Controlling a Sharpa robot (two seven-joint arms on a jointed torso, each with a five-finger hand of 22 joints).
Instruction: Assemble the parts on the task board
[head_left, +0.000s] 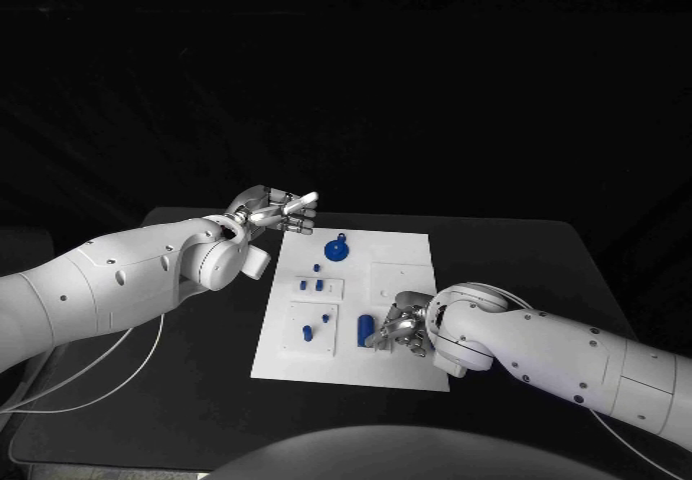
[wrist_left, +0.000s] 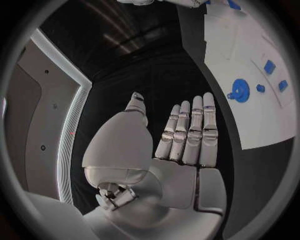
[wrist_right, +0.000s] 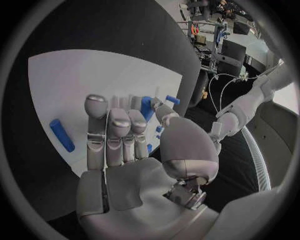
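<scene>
The white task board lies mid-table. On it are a round blue part with a knob, five small blue parts and an oblong blue part. My left hand hovers by the board's far left corner, its fingers straight and side by side, holding nothing; the round part lies to their right. My right hand is over the board's near right area, just right of the oblong part. Its fingers are curled in and hold nothing; a blue part peeks from behind them.
Bare black table surrounds the board on all sides. A white cable trails over the table's near left side. Raised square outlines mark both halves of the board.
</scene>
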